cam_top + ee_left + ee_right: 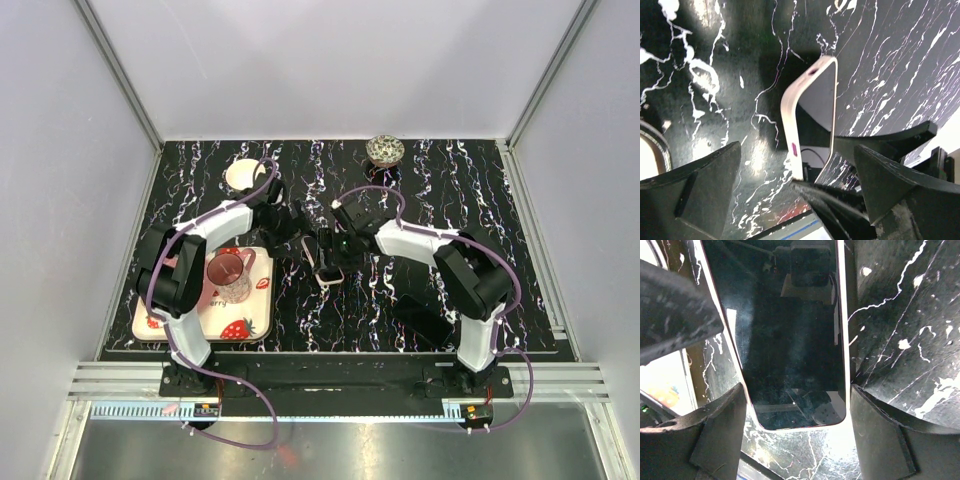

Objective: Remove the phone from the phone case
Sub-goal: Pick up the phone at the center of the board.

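The phone (795, 340) sits near the middle of the marbled table (700, 75), where the two arms meet. Its dark screen faces the right wrist camera. The right gripper (797, 435) is narrowed onto the phone's lower end, with a finger against each long side, so it appears to be clamping the phone.

In the left wrist view the pale phone case (788, 117) stands tilted up on its edge. The left gripper (797, 175) is spread wide around it and touches nothing. The views do not show whether the phone is fully seated in the case or partly freed.

The step in hand looks like passing the phone from the right gripper to the left. To do it well, the left fingers should close on the phone's free end, clear of the right fingers. The right fingers should then open rather than pull against the left.

The right gripper should act only as an anchor until then. If its fingers still press the case rim when the left gripper pulls, the phone will resist, so a full release should come first. A slow handover guards against the phone snapping loose.
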`<state>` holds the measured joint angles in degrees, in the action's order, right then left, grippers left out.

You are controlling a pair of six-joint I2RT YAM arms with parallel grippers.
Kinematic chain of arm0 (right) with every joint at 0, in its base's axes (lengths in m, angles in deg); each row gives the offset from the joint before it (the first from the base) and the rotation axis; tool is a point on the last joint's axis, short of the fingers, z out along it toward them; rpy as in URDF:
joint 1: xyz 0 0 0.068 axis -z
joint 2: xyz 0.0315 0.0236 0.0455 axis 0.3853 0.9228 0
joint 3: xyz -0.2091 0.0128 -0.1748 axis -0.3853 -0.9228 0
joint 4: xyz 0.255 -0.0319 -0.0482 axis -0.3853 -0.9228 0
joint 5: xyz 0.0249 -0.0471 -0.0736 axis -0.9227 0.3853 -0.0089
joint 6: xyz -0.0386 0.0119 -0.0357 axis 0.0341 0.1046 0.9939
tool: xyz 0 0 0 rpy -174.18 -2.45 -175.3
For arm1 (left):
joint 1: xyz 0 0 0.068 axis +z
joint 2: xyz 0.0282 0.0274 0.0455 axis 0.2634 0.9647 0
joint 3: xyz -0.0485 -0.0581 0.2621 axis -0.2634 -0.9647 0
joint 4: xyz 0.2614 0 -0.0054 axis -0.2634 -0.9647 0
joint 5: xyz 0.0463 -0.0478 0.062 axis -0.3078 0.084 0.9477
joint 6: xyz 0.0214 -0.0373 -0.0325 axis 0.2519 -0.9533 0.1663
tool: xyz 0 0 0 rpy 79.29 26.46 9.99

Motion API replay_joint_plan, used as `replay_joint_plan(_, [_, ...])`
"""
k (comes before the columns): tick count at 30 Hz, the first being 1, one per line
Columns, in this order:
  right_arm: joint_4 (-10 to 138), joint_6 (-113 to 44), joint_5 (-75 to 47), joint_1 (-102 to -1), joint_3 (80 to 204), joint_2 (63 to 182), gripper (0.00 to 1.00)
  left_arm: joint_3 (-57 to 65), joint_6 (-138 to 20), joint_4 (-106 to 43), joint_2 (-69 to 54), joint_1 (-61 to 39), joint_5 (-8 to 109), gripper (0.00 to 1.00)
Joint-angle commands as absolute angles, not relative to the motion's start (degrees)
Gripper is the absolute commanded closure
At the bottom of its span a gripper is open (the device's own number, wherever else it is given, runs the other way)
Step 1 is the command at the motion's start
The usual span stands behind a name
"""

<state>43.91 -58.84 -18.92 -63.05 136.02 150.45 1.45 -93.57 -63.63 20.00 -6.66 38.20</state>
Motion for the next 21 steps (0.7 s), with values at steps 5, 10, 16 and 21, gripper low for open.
replay_joint_plan(5, [48.8,-64.2,-27.1,-62.0,130.9,147.1,0.49,0.6,-99.5,-53.5,23.4,-6.6,34.0,0.1])
replay_joint_plan(10, [52.4,-67.2,-31.5,-60.9,129.3,146.3,0.5,1.1,-99.5,-51.5,24.2,-7.5,33.3,0.1])
replay_joint_plan(16, [54.2,-68.2,-33.5,-60.6,129.7,146.3,0.52,2.5,-100.5,-50.7,26.2,-9.7,34.1,0.16])
replay_joint_plan(21, [55.0,-69.1,-33.8,-60.5,129.4,145.2,0.53,3.0,-100.9,-51.4,27.5,-11.7,35.4,0.39])
